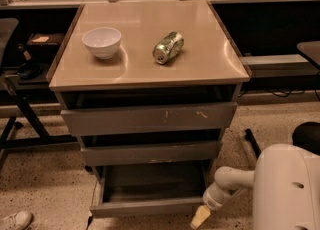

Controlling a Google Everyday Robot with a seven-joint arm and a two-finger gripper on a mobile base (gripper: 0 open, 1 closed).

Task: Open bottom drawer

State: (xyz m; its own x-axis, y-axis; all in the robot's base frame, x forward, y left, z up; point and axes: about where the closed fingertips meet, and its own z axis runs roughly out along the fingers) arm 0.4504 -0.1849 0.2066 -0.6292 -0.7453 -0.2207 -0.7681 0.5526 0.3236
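Standing pulled out at the foot of the cabinet [200, 69], the bottom drawer [150, 207] shows a flat grey metal front and shallow tray. The gripper [201, 217], pale-tipped, hangs just beside its right corner; its state cannot be told. On top: round white bowl [101, 41], green can [168, 47], label unreadable.
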